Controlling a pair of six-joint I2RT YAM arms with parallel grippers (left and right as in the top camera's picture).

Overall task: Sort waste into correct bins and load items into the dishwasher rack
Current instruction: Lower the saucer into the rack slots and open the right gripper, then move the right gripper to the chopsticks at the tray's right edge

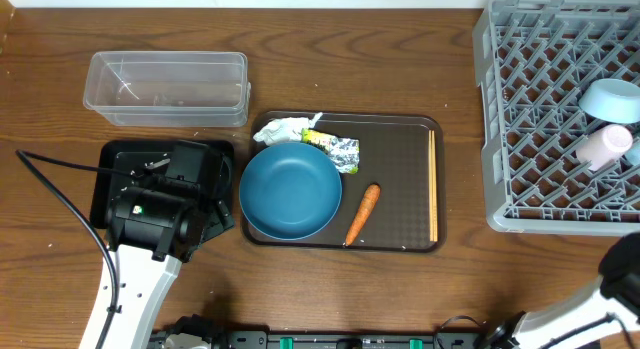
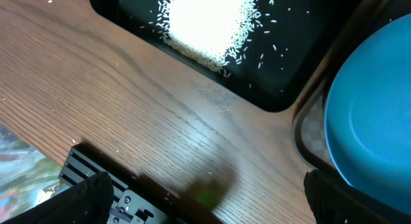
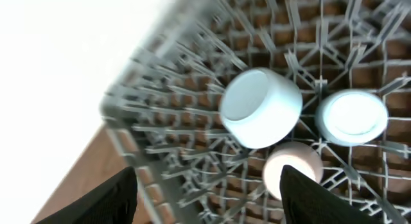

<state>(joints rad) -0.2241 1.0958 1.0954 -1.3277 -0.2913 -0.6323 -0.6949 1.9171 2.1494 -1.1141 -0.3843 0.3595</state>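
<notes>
Overhead: rack (image 1: 540, 109) at right w/ lt-blue bowl (image 1: 612, 99) + pinkish cup (image 1: 603, 147); black tray (image 2: 302, 57) holds rice (image 2: 205, 22). Left gripper (image 2: 209, 193), right gripper (image 3: 212, 198): both released.

Looks like a robotics lab bench dressed up as a kitchen, not a real one. A grey plastic lattice crate (image 1: 530, 109) and a dark brown serving tray (image 1: 400, 189) sit straight on a bare wood-grain table (image 1: 420, 289). A black-and-white robot arm (image 1: 135, 279) reaches in from the near edge, where a black slotted metal rail (image 2: 90, 169) runs.
</notes>
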